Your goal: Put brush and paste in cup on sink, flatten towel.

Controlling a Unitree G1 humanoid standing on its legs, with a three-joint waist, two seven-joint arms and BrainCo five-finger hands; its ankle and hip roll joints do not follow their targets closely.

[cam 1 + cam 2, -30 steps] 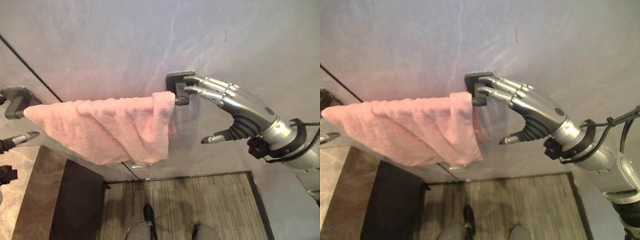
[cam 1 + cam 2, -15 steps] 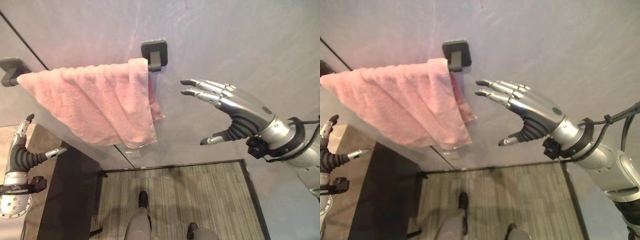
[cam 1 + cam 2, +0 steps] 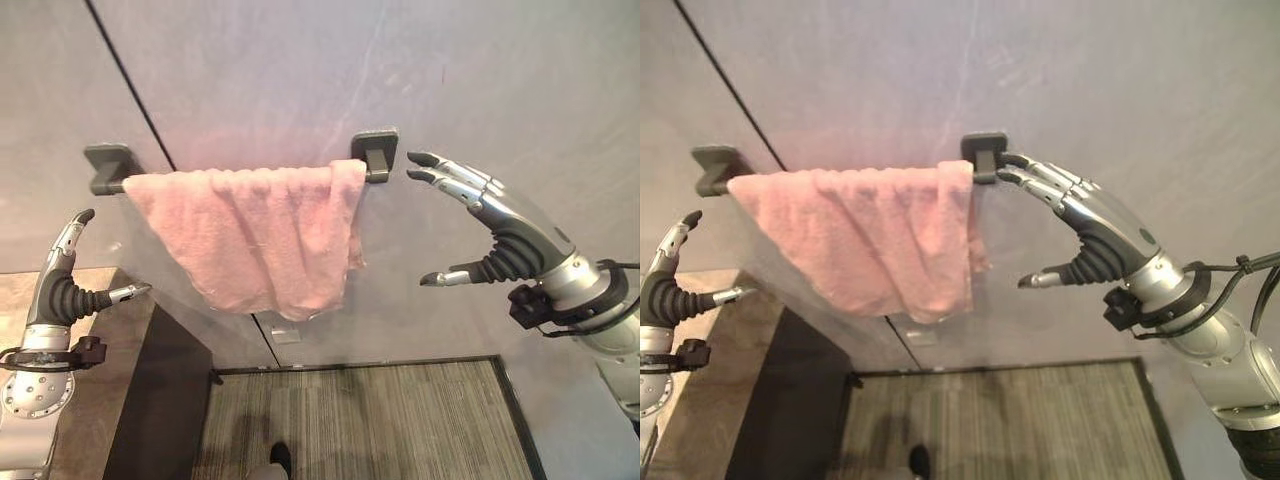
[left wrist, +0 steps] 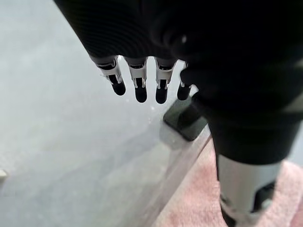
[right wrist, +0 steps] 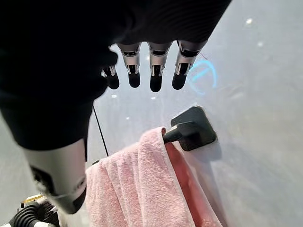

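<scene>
A pink towel hangs bunched in folds over a dark rail between two wall brackets, its lower edge sagging to one point. My right hand is open beside the right bracket, fingertips just short of the towel's right end and not touching it. In the right wrist view the towel and bracket lie past the straight fingers. My left hand is open at the lower left, below the left bracket, holding nothing. The left wrist view shows its fingers near that bracket.
A brown stone counter with a dark side panel stands at the lower left under my left hand. Grey wall behind the rail, with a dark seam running down it. A striped mat covers the floor below.
The camera has swung, shifting the whole scene right. My right hand, which was at the right bracket a second ago and then drew back, is close to it again. My left hand has lowered.
</scene>
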